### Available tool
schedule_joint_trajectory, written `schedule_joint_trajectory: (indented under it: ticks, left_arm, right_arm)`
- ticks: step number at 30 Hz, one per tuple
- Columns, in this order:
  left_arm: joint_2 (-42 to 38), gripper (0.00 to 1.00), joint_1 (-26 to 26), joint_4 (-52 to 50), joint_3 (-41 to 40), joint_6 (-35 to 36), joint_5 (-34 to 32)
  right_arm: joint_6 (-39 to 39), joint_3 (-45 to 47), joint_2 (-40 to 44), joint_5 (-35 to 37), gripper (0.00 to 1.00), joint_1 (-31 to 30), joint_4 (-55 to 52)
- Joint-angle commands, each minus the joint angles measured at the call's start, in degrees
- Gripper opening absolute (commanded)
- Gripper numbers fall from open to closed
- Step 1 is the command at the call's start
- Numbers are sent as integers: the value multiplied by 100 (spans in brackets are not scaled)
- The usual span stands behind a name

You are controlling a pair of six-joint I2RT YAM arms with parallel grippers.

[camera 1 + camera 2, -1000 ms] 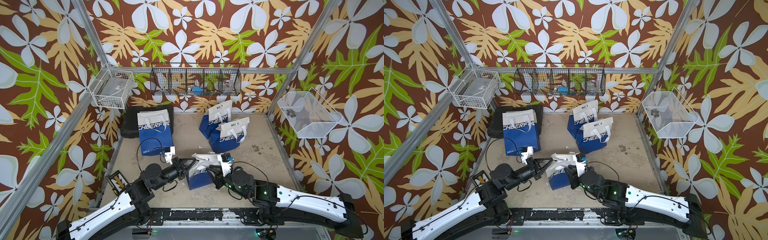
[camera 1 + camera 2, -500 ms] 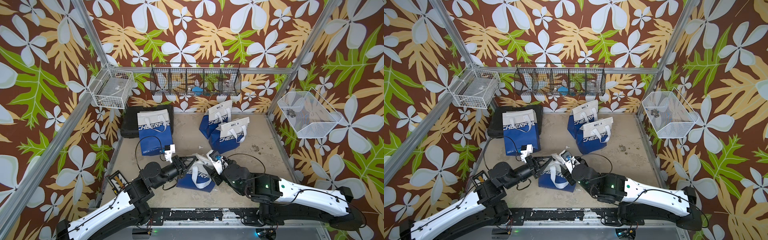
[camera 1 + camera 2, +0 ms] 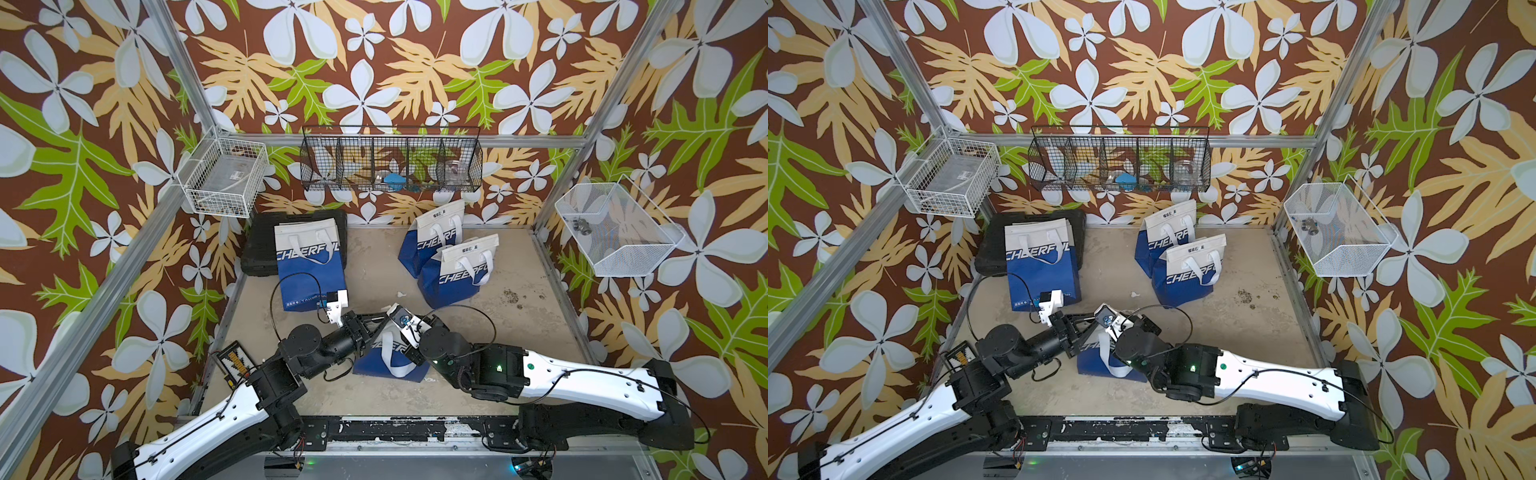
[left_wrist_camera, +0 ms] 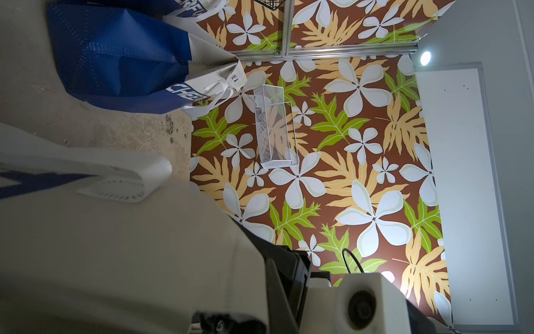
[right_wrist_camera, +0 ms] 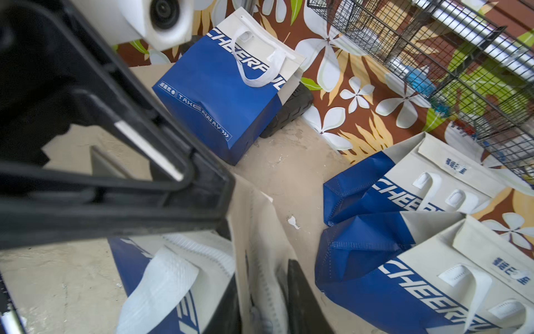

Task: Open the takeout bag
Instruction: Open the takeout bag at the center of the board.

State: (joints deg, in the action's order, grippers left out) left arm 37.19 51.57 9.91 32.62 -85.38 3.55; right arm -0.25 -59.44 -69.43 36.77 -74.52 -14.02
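The takeout bag [image 3: 390,359] [image 3: 1096,361], blue below and cream at the top with white handles, stands at the front middle of the floor in both top views. My left gripper [image 3: 384,323] [image 3: 1091,323] reaches in from the left and is shut on the bag's cream top edge. My right gripper [image 3: 409,334] comes from the right and meets the same top edge. In the right wrist view the right gripper [image 5: 265,289] is closing on a fold of cream fabric, and the left gripper [image 5: 213,214] pinches the edge just beside it. Cream bag fabric [image 4: 115,245] fills the lower left of the left wrist view.
A similar bag [image 3: 309,266] leans on a black case [image 3: 262,245] at the back left. Two more bags [image 3: 436,239] [image 3: 457,276] stand at the back right. Wire baskets [image 3: 224,183] [image 3: 390,162] [image 3: 615,232] hang on the walls. A small device [image 3: 237,361] lies front left.
The right gripper has moved left onto the bag's top and is closing on the fabric. The bag has shifted left and stands more upright. The left gripper kept its hold.
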Motion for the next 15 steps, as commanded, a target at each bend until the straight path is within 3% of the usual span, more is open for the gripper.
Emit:
schedule_joint_trajectory:
  ticks: [1,4,6,11,14,15]
  left_arm:
    - [-54,0,2,391,-41,-21,129]
    - [-58,0,2,389,-75,-58,150]
    - [-71,0,-2,389,-89,-61,146]
    - [-183,4,2,74,0,119,7]
    - [-431,42,2,-798,297,839,-280]
    - [-545,61,-5,-1058,371,1043,-331]
  right_arm:
    - [-201,-56,-29,300,13,3,297]
    - [-284,-150,-164,187,11,76,342]
    - [-347,-173,-255,17,0,109,324]
    - [-264,-114,-214,95,0,131,291]
    - [35,-441,-112,246,0,205,-133]
    - [204,-653,-128,243,0,213,-375]
